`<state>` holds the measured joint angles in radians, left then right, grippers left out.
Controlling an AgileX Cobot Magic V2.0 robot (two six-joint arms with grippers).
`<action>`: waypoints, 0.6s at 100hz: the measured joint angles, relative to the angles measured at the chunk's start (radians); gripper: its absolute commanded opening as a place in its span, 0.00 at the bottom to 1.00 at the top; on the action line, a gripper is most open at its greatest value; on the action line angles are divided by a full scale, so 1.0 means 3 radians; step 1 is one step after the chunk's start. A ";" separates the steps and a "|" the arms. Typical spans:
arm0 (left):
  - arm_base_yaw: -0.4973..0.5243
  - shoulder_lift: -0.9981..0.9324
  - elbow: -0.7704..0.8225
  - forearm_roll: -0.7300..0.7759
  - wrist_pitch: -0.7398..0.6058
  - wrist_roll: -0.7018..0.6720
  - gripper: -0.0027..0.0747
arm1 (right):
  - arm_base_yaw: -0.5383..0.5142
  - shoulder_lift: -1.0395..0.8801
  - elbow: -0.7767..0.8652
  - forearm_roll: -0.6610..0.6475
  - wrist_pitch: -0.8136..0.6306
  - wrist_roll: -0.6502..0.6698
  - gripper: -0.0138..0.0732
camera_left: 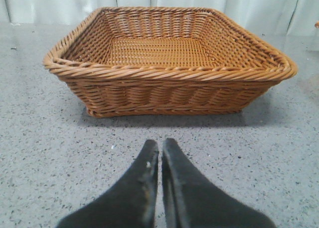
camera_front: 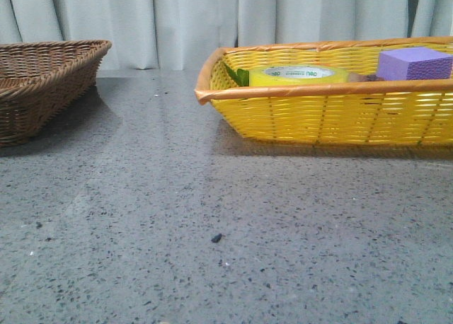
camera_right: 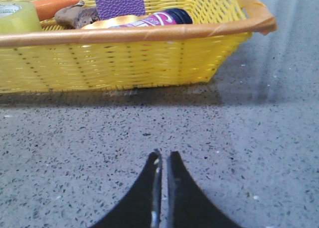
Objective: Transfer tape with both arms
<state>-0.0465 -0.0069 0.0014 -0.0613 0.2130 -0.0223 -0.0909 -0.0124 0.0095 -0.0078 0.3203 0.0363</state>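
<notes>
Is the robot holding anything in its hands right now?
No. The left hand and right hand are both shut on nothing, over the table. The tape lies in the yellow basket.

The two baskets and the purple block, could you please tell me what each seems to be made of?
The brown basket looks like natural wicker or rattan, matte, with twisted strands along its rim. The yellow basket seems to be woven plastic strips, slightly glossy, with a smooth orange band around its rim. The purple block appears to be foam, matte with a fine grainy surface, though that is not certain.
</notes>
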 measured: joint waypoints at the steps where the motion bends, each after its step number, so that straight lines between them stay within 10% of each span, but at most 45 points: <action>1: 0.0000 0.0000 0.0000 0.0000 0.0000 0.0000 0.01 | 0.0000 0.0000 0.0000 0.0000 0.0000 0.0000 0.08; 60: 0.0000 0.0000 0.0000 0.0000 -0.0111 0.0000 0.01 | 0.0000 0.0000 0.0000 0.0000 -0.0154 0.0000 0.08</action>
<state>-0.0465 -0.0069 0.0014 -0.0613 0.1796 -0.0223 -0.0909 -0.0124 0.0095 -0.0078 0.2743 0.0363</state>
